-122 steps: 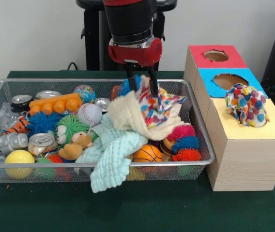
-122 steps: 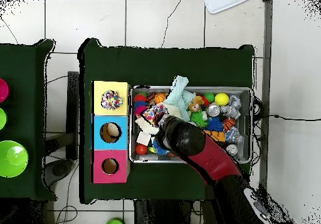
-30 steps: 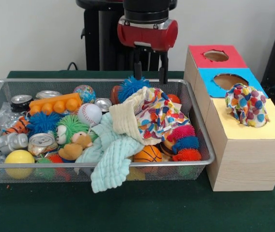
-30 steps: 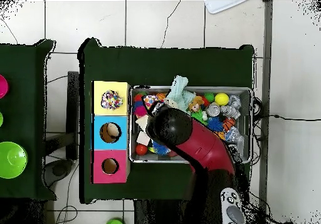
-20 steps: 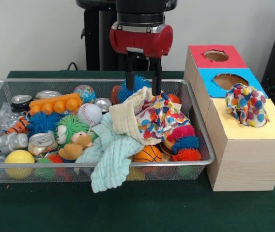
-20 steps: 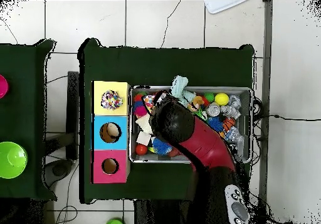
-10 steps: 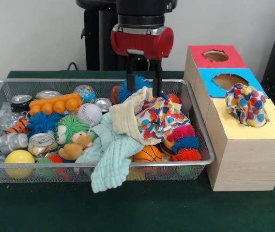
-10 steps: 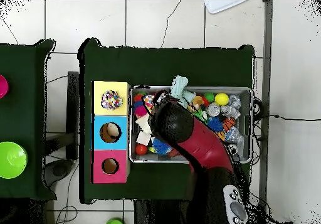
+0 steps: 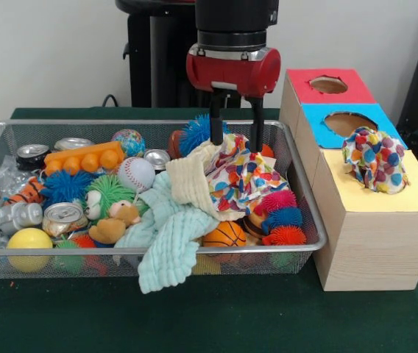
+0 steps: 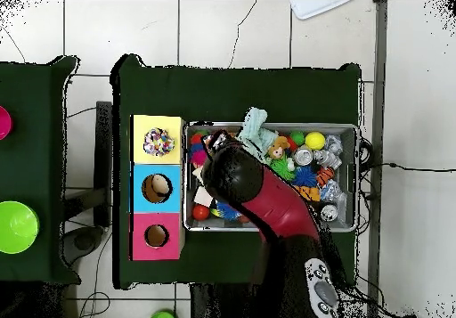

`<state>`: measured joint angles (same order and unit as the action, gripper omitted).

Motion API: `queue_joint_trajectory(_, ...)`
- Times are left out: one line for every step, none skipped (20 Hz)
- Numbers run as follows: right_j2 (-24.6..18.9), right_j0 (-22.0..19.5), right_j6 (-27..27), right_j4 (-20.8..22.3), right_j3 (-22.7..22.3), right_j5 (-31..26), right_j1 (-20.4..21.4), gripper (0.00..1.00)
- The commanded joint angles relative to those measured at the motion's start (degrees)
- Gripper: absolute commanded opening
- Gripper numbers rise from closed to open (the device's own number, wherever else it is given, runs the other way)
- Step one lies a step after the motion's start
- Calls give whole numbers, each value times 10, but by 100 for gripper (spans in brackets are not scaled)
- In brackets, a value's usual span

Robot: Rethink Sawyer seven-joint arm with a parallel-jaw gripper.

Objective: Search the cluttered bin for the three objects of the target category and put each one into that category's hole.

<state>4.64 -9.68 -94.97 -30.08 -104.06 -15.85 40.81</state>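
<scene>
A dark green cloth (image 9: 216,323) is covering the table, a pale wall is standing behind the pedestal, and the overhead view is showing a white tiled floor (image 10: 107,29). No writing is readable on the cans or boxes.

The gripper (image 9: 235,143) is hanging over the wire-mesh bin (image 9: 308,220) with its fingers (image 9: 256,125) spread apart and grasping nothing. Directly beneath the fingertips, a spotted cloth (image 9: 242,176), white with red, blue, yellow and orange dots, is lying crumpled on a cream cloth (image 9: 190,180). To the picture's right of the fingers, a second spotted cloth (image 9: 374,158) is bulging from the hole in the yellow-topped box (image 9: 415,195).
</scene>
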Motion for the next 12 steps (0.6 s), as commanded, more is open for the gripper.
queue_joint_trajectory(-56,-2,-160,-31,-40,44,-40,100)
queue_joint_trajectory(-56,0,-161,-31,-41,46,-42,100)
queue_joint_trajectory(-52,3,-162,-30,-39,48,-46,100)
queue_joint_trajectory(-49,5,-162,-29,-37,49,-50,100)
queue_joint_trajectory(-50,4,-159,-26,-37,56,-54,100)
queue_joint_trajectory(-51,2,-154,-22,-35,62,-59,100)
queue_joint_trajectory(-48,2,-151,-19,-33,61,-62,100)
queue_joint_trajectory(-44,3,-147,-17,-30,60,-66,100)
queue_joint_trajectory(-41,3,-144,-15,-27,58,-69,100)
queue_joint_trajectory(-40,2,-141,-13,-26,61,-72,100)
queue_joint_trajectory(-40,1,-140,-11,-25,63,-77,100)
queue_joint_trajectory(-40,0,-138,-11,-23,63,-80,100)
